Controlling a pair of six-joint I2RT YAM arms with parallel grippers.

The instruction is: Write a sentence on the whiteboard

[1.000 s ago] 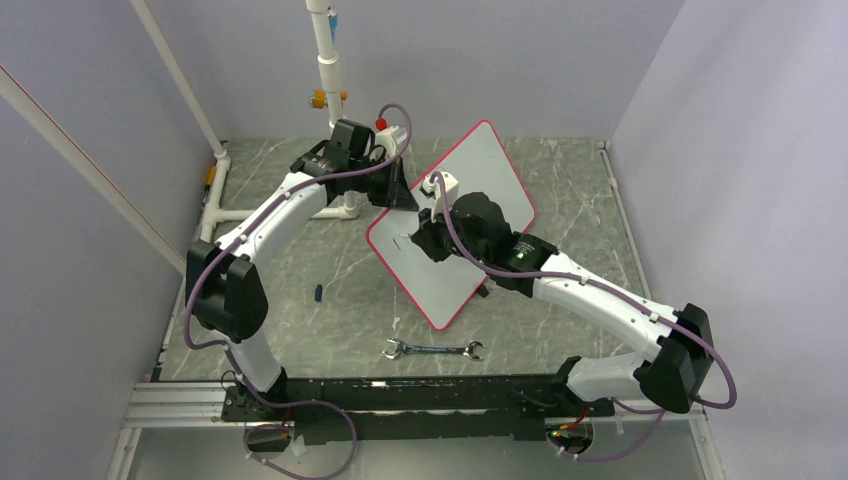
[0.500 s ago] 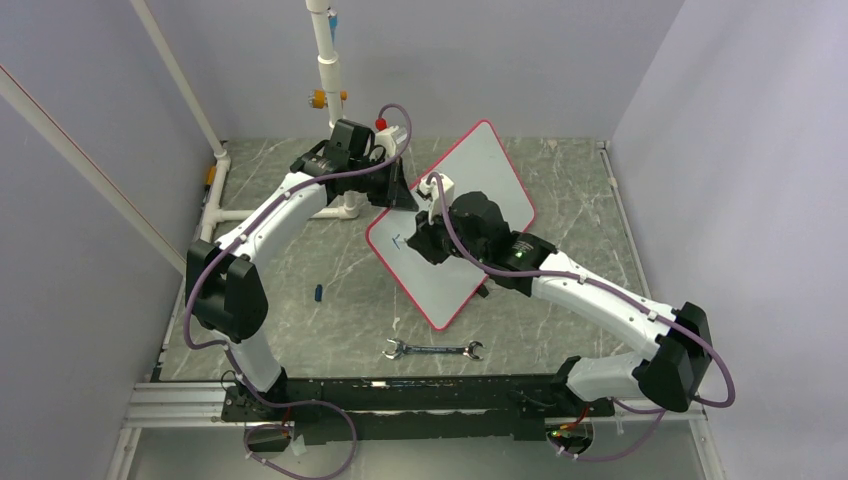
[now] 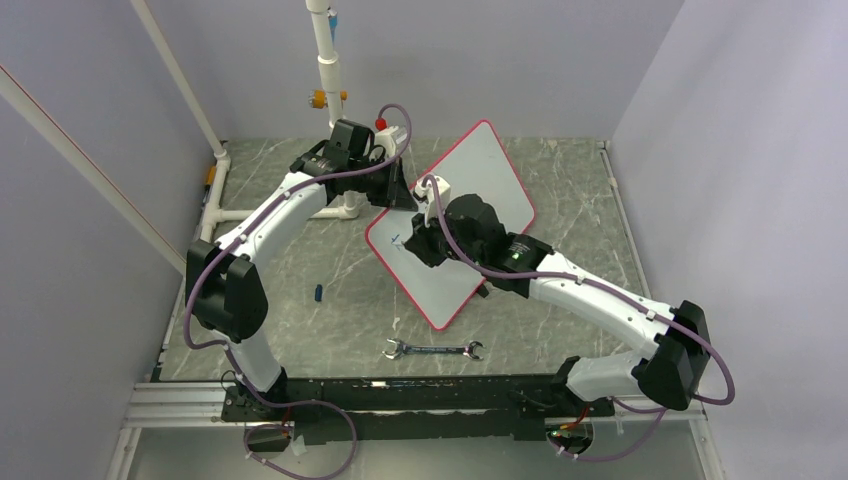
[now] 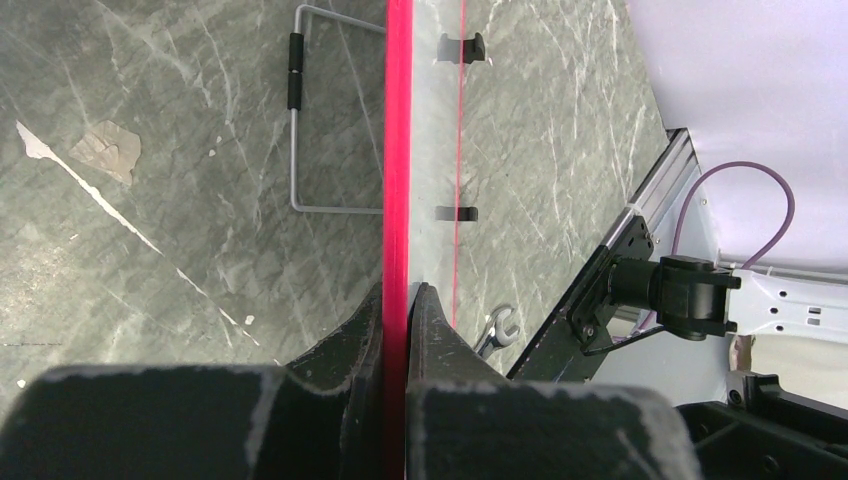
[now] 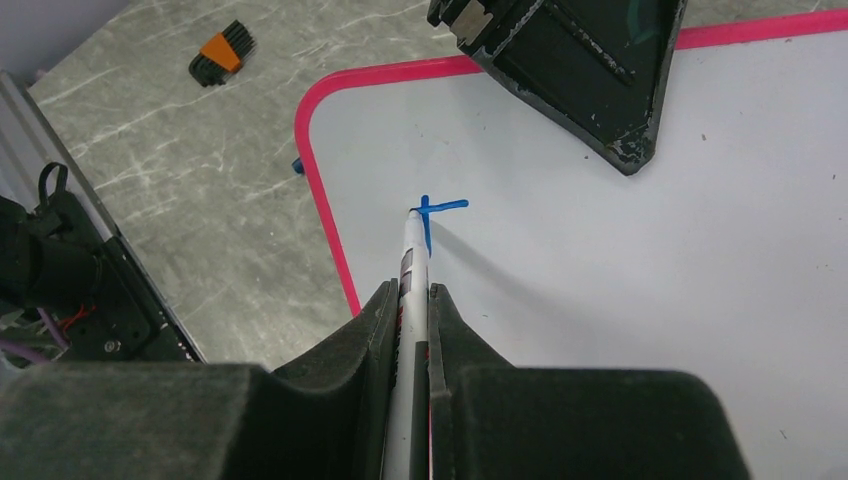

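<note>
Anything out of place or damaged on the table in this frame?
A wrench lies near the arm bases, unrelated to writing, and the tabletop shows a peeled-looking tan patch. Otherwise nothing stands out.

My grey marbled desk (image 3: 570,190) carries a wrench (image 3: 432,350) near its front edge, a small dark blue piece (image 3: 318,292) left of the whiteboard (image 3: 490,165), and white pipes (image 3: 240,214) back left.
</note>
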